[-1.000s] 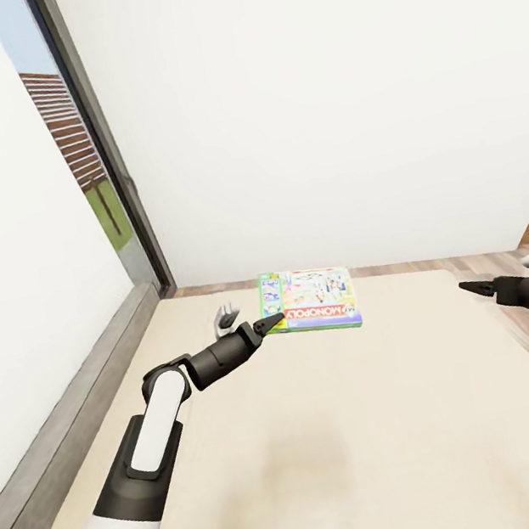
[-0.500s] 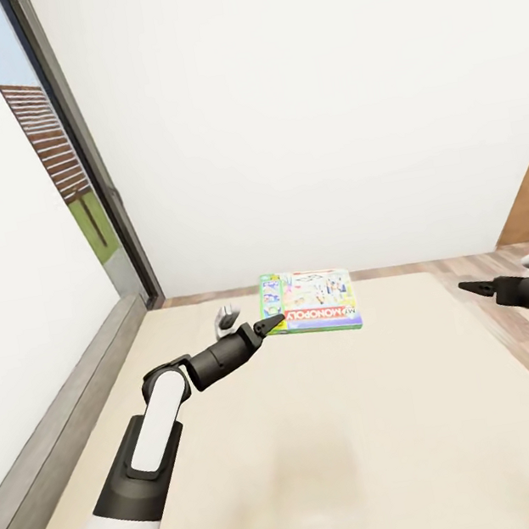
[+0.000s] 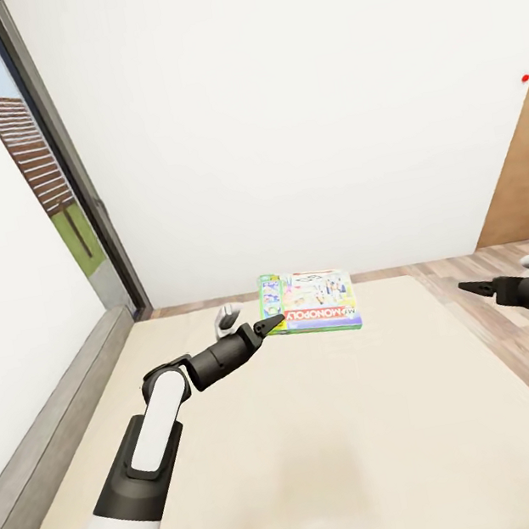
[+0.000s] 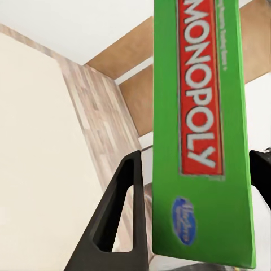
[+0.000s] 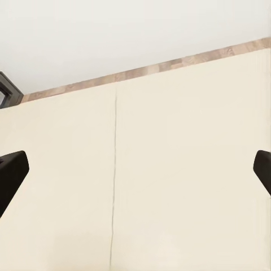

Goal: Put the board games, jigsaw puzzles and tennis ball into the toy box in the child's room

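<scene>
Monopoly box: you have it held flat above the bed, near the far edge.
Left gripper: closed on the box's green edge.
Right gripper: wide open, empty.
Handling: likely light, stiff, thin, slick; an edge pinch may let it droop.
Long axis: across your view, title edge toward you.

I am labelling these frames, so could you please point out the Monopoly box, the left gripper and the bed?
Monopoly box (image 3: 318,299), head view, middle of the printed lid.
Left gripper (image 3: 268,324), head view, between its fingertips at the box edge.
Bed (image 3: 371,436), head view, bare beige sheet.
</scene>
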